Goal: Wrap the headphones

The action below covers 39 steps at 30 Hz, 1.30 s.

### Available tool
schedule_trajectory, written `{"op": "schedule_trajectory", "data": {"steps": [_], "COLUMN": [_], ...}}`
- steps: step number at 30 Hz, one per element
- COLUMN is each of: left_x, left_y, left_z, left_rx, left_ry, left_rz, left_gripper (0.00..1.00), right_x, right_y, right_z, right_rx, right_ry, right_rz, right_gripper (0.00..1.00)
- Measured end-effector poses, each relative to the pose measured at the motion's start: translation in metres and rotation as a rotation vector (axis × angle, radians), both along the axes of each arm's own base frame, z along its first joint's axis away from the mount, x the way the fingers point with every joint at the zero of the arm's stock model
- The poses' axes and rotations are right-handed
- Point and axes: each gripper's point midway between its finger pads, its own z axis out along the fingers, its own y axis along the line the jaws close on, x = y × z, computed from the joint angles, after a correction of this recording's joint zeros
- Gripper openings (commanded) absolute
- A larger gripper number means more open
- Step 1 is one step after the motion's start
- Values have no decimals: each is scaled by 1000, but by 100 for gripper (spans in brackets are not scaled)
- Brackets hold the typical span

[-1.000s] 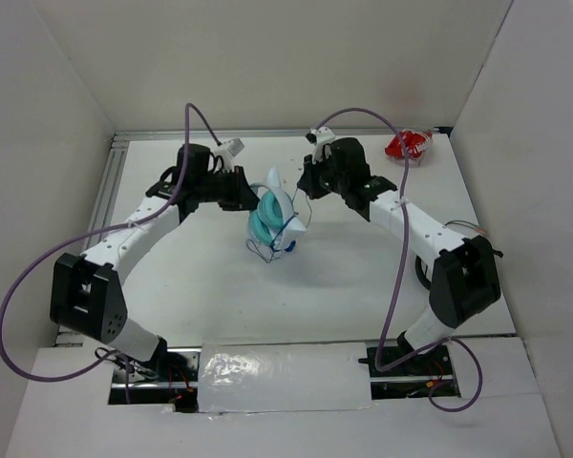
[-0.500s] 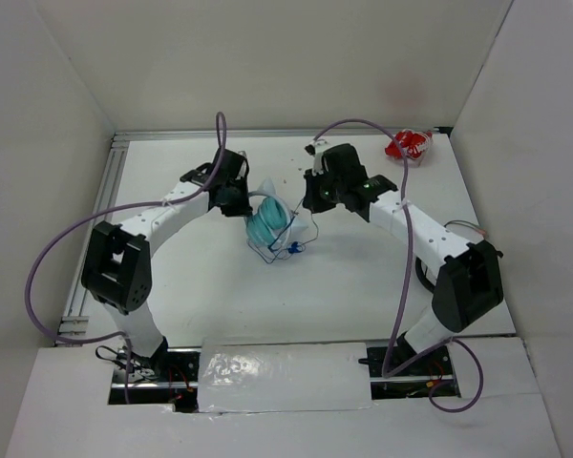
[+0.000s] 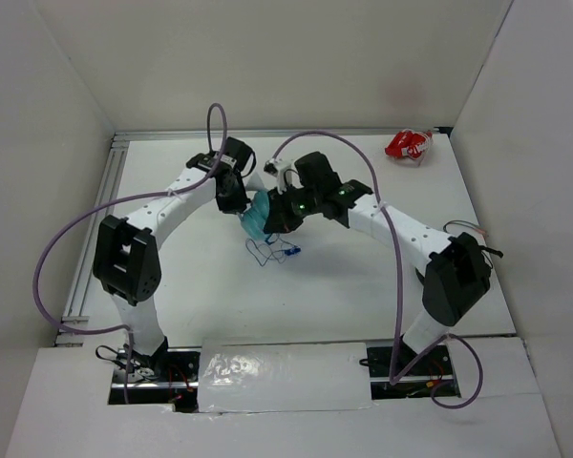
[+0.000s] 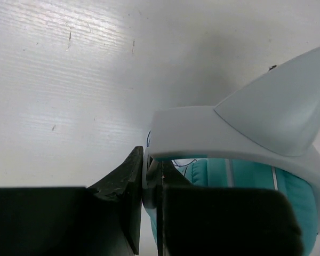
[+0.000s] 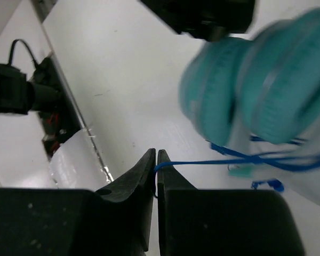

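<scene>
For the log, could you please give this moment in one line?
left gripper: shut on headphones headband | right gripper: shut on blue cable

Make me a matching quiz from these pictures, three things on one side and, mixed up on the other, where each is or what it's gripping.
1. left tool
2. right tool
3. red-and-white object

A. at the far right corner of the table
B. shut on the white headband
C. shut on the thin blue cable

Pairs: 1-B, 2-C, 3-A.

Smooth plastic headphones [image 4: 240, 133], padded teal cups
</scene>
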Motion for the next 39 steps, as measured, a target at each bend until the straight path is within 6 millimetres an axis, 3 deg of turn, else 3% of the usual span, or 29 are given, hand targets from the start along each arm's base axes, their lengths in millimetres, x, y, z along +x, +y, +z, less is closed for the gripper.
{"op": "schedule_trajectory", "data": {"steps": [5, 10, 13, 18, 21, 23, 25, 26, 29, 30, 34, 39], "left_x": [7, 3, -2, -2, -6, -10, -13, -14, -16, -17, -15, -11], "left_y": [-2, -6, -7, -14, -16, -19, -19, -19, -18, -18, -16, -14], "left_z": [-9, -5, 20, 81, 110, 122, 130, 133, 141, 142, 148, 161], "left_rx": [-53, -218, -325, -456, -498, -524, -540, -546, -574, -581, -609, -652], "left_ry": [-18, -44, -98, -247, -323, -346, -360, -364, -372, -374, -377, -400], "left_rz": [-27, -83, -109, -173, -209, -227, -237, -239, -237, -235, -210, -174], "left_gripper": [0, 0, 0, 0, 0, 0, 0, 0, 0, 0, 0, 0], "right_x": [-21, -39, -42, -37, -34, -41, -52, -58, -73, -78, -99, -121], "right_y": [30, 39, 36, 31, 21, 8, -7, -14, -30, -34, -41, -47], "right_z": [0, -9, -16, -33, -43, -44, -37, -31, -3, 7, 41, 59], "right_rx": [56, 40, 15, -33, -49, -37, -1, 23, 130, 166, 294, 381], "right_ry": [-11, -110, -179, -288, -355, -402, -455, -490, -596, -626, -721, -778], "right_rz": [130, 143, 119, 68, 21, -1, -12, -14, -14, -11, 40, 105], "right_gripper": [27, 29, 30, 31, 36, 49, 60, 72, 76, 86, 89, 90]}}
